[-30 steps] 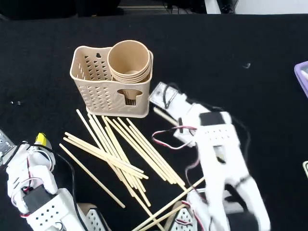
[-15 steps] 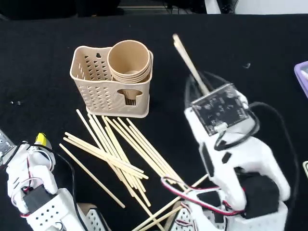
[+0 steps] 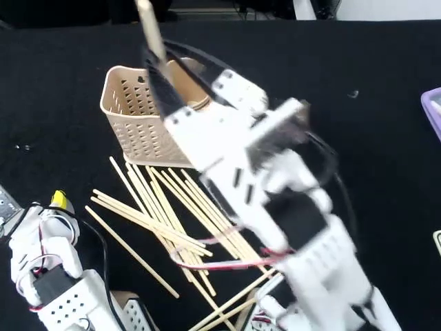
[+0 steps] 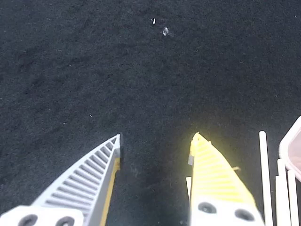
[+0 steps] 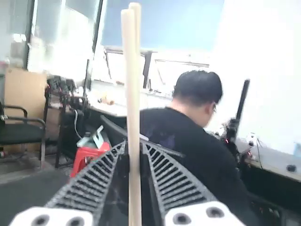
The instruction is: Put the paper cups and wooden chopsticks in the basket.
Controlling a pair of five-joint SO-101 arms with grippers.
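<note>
Right gripper [image 5: 133, 146] clenches pale wooden chopsticks [image 3: 149, 27] upright over the upper-left beige slotted plastic basket [image 3: 129, 117], presumably to drop them end-first; left gripper [image 4: 157, 136] released.

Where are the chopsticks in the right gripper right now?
The chopsticks are clamped in the right gripper and poke out past its fingertips. In the high view they cross the basket's back rim, left of centre.

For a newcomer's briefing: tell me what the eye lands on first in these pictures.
The right gripper holds a pair of pale wooden chopsticks upright in the air, by the beige perforated plastic basket. In front of the basket, a fan of loose wooden chopsticks lies scattered on the black table.
</note>
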